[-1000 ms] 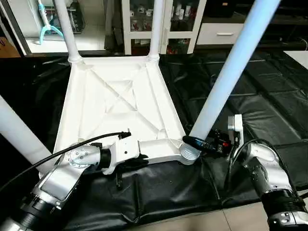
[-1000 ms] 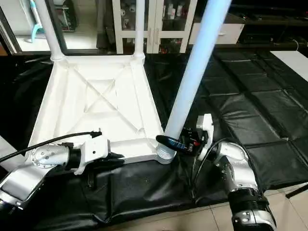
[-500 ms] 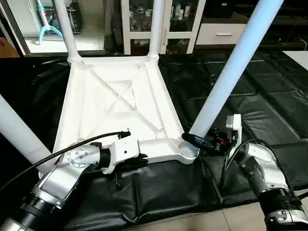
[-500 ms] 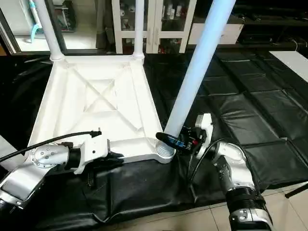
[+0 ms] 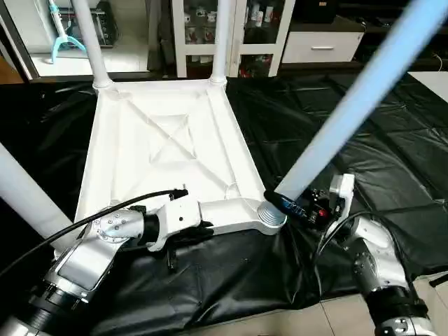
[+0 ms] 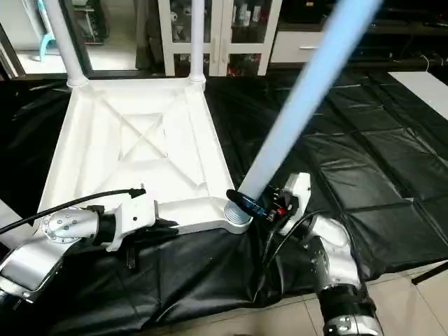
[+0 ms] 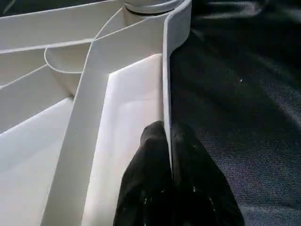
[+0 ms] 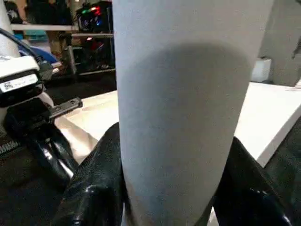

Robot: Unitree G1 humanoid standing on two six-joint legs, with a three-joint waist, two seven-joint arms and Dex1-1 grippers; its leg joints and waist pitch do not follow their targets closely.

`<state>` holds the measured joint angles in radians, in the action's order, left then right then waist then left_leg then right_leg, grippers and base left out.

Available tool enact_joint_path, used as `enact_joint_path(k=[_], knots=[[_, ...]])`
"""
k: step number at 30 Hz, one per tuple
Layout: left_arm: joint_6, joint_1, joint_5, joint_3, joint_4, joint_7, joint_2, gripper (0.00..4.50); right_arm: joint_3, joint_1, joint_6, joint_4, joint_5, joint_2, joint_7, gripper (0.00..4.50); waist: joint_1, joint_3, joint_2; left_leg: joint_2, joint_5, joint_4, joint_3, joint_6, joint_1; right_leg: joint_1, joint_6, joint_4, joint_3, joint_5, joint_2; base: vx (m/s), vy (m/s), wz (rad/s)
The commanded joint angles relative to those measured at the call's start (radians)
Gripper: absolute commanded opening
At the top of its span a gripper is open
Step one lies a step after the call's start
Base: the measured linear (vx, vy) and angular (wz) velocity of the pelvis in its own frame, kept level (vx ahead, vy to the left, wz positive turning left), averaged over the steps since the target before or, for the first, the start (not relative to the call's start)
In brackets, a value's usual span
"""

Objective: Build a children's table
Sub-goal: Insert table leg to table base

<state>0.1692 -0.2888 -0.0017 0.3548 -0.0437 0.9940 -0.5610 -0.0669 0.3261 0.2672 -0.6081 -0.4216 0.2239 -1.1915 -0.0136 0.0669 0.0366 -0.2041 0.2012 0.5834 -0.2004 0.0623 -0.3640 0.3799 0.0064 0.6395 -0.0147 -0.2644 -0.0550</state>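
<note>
While my left end effector [image 7: 167, 141] pinches the tabletop [image 5: 164, 150] rim to steady it, my right end effector [image 5: 290, 204] clamps the tilted fourth leg [image 5: 350, 105] at its corner socket [image 5: 271, 216] for seating.

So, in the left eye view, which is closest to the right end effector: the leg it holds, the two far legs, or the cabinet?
1. Held leg, in the right end effector, near right corner.
2. Far legs, standing at the top's far corners.
3. Cabinet, behind the table.
</note>
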Motion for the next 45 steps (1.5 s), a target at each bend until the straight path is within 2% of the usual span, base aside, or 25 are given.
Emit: enact_joint_path(k=[1,3,8,12,16,17,23,28,32,35,37,43,45], knots=[[0.012,0.009,0.037,0.05,-0.042,0.003,0.006,0.0,0.032,-0.051,-0.047,-0.092,0.075,0.01,0.055,1.87,-0.01,-0.011,-0.005,-0.042,0.347,-0.089,0.024,0.002,0.012,0.01,-0.181,-0.121,0.049,-0.311,-0.065,0.0,0.0,0.0],[0.012,0.008,0.038,0.05,-0.044,0.007,0.006,0.0,0.054,-0.05,-0.074,-0.097,0.094,0.02,0.052,1.87,-0.011,-0.01,-0.007,-0.042,0.358,-0.091,0.025,0.005,0.015,0.011,-0.181,-0.123,0.048,-0.321,-0.065,0.0,0.0,0.0],[0.013,0.006,0.04,0.05,-0.044,0.01,0.003,0.0,0.097,-0.026,-0.134,-0.122,0.128,0.061,-0.004,1.87,-0.012,-0.011,-0.005,-0.04,0.345,-0.091,0.024,0.001,0.012,0.007,-0.178,-0.126,0.048,-0.327,-0.065,0.0,0.0,0.0],[0.012,0.007,0.042,0.05,-0.041,0.013,0.0,0.0,0.125,0.012,-0.2,-0.139,0.13,0.115,-0.102,1.87,-0.01,-0.013,-0.005,-0.042,0.323,-0.088,0.019,-0.01,0.017,0.008,-0.194,-0.125,0.049,-0.285,-0.064,0.0,0.0,0.0],[0.014,0.009,0.043,0.049,-0.039,0.012,0.0,0.0,0.136,0.019,-0.219,-0.143,0.129,0.131,-0.131,1.87,-0.006,-0.016,-0.004,-0.044,0.288,-0.089,0.017,-0.017,0.015,0.002,-0.206,-0.12,0.047,-0.221,-0.063,0.0,0.0,0.0],[0.014,0.009,0.043,0.049,-0.039,0.012,0.0,0.0,0.139,0.02,-0.22,-0.144,0.128,0.135,-0.137,1.87,-0.007,-0.017,0.003,-0.044,0.283,-0.088,0.016,-0.019,0.014,0.0,-0.206,-0.12,0.047,-0.213,-0.062,0.0,0.0,0.0],[0.016,0.014,0.044,0.047,-0.035,0.008,0.001,0.0,0.158,0.011,-0.237,-0.132,0.117,0.139,-0.173,1.87,-0.004,-0.015,0.005,-0.044,0.306,-0.091,0.018,-0.014,0.015,0.002,-0.193,-0.125,0.047,-0.27,-0.066,0.0,0.0,0.0],[0.015,0.013,0.045,0.048,-0.036,0.007,-0.002,0.0,0.163,-0.004,-0.224,-0.132,0.138,0.127,-0.141,1.87,-0.002,-0.014,0.005,-0.044,0.319,-0.093,0.019,-0.009,0.019,0.002,-0.181,-0.131,0.048,-0.311,-0.067,0.0,0.0,0.0],[0.014,0.011,0.047,0.05,-0.037,0.008,-0.005,0.0,0.132,-0.007,-0.196,-0.175,0.145,0.109,-0.047,1.87,-0.002,-0.014,0.002,-0.044,0.325,-0.098,0.021,-0.001,0.019,0.004,-0.171,-0.134,0.049,-0.336,-0.068,0.0,0.0,0.0],[0.013,0.009,0.048,0.051,-0.038,0.008,-0.004,0.0,0.136,-0.019,-0.158,-0.169,0.155,0.11,-0.05,1.87,-0.004,-0.014,0.003,-0.046,0.385,-0.1,0.025,0.017,0.025,0.011,-0.153,-0.141,0.049,-0.41,-0.069,0.0,0.0,0.0],[0.012,0.007,0.049,0.051,-0.04,0.008,-0.004,0.0,0.146,-0.03,-0.096,-0.156,0.178,0.111,-0.043,1.87,-0.005,-0.013,0.004,-0.046,0.398,-0.1,0.027,0.02,0.025,0.013,-0.143,-0.144,0.05,-0.433,-0.071,0.0,0.0,0.0],[0.012,0.007,0.05,0.053,-0.039,0.008,-0.002,0.0,0.163,-0.037,-0.043,-0.146,0.199,0.108,-0.038,1.87,-0.009,-0.017,0.004,-0.047,0.395,-0.103,0.027,0.017,0.022,0.011,-0.152,-0.141,0.05,-0.39,-0.067,0.0,0.0,0.0],[0.012,0.007,0.05,0.054,-0.039,0.007,-0.001,0.0,0.158,-0.036,-0.059,-0.147,0.186,0.101,-0.033,1.87,-0.009,-0.017,0.004,-0.047,0.396,-0.103,0.027,0.017,0.023,0.011,-0.153,-0.141,0.05,-0.386,-0.067,0.0,0.0,0.0]])
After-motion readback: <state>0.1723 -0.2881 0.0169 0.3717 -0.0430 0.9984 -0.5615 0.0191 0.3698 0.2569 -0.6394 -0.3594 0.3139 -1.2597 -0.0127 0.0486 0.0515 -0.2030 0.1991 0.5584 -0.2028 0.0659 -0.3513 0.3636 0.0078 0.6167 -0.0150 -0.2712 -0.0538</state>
